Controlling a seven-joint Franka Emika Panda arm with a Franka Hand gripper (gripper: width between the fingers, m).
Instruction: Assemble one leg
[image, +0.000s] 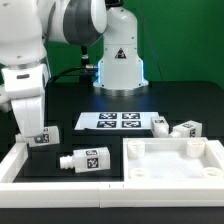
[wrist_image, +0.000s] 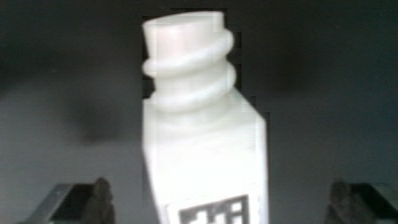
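Observation:
In the exterior view, one white leg (image: 43, 135) with a square tag lies at the left of the table. My gripper (image: 30, 128) is down over it. In the wrist view this leg (wrist_image: 205, 120) fills the middle, its threaded round end pointing away. My gripper (wrist_image: 222, 205) is open: the dark fingers (wrist_image: 79, 200) stand on either side of the blocky body with gaps showing. A second leg (image: 85, 160) lies near the front. Two more legs (image: 160, 124) (image: 187, 129) lie at the right. The white square tabletop (image: 175, 162) sits at the front right.
The marker board (image: 118, 121) lies flat at the middle back. A white rail (image: 14, 166) borders the left and front of the work area. A white robot base (image: 120, 60) stands behind the board.

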